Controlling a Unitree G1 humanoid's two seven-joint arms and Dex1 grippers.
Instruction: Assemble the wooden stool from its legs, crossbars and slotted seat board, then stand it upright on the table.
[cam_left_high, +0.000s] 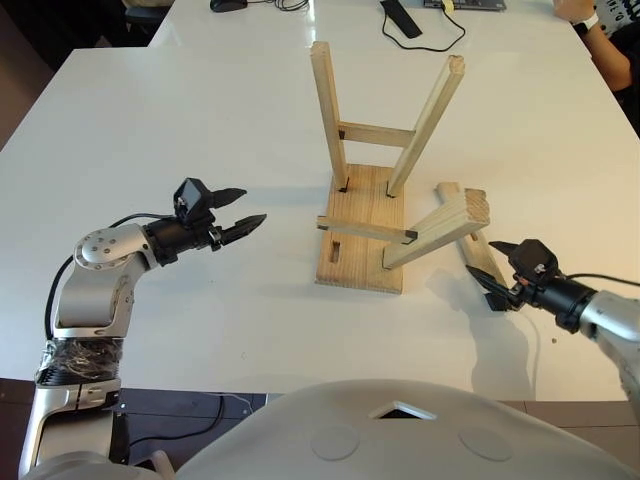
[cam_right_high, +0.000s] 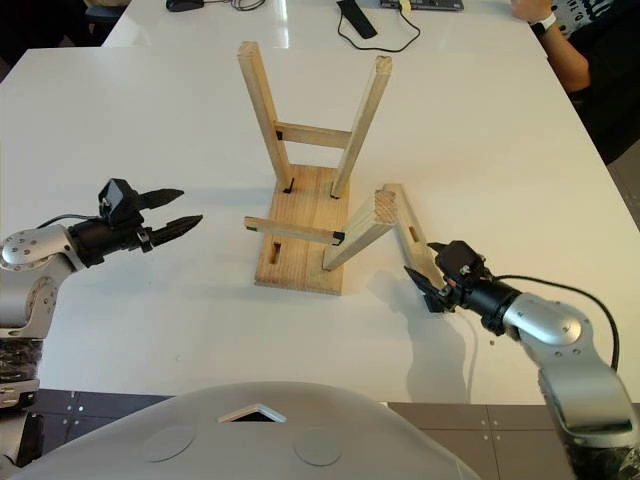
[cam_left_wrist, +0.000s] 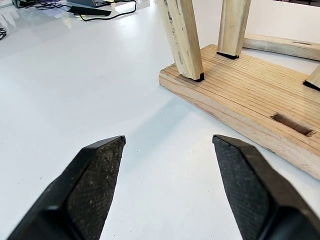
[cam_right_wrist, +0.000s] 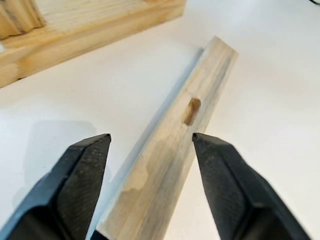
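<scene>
left end effector (cam_left_high: 252, 204) hovers just above the table (cam_left_high: 200, 100), well to the left of the stool parts, its two black fingers (cam_left_wrist: 85, 190) spread apart and holding nothing. they point toward the seat board (cam_left_high: 360, 262). right end effector (cam_right_wrist: 151, 136) is spread open too, low at the near right of the table, with one finger on either side of the near end of a loose leg (cam_right_wrist: 212, 70) that lies flat on the table. whether the pads touch the wood cannot be told. a small slot in that leg faces up just beyond the fingertips. the seat board lies flat near the middle of the table. two legs stand upright in its far slots, the far-left leg (cam_left_high: 328, 110) and the far-right leg (cam_left_high: 428, 120), joined partway up by an upper crossbar (cam_left_high: 376, 133). a second crossbar (cam_left_high: 365, 230) runs across above the board's near half, its right end plugged into a leaning leg (cam_left_high: 440, 227). that leg is tilted far over, its lower end at the board's near-right part and its upper end out past the board's right edge, above the loose leg. the near-left slot (cam_left_high: 334, 250) of the board shows as an open hole. a flat black device (cam_left_high: 397, 17) with a cable lies at the far edge of the table.
</scene>
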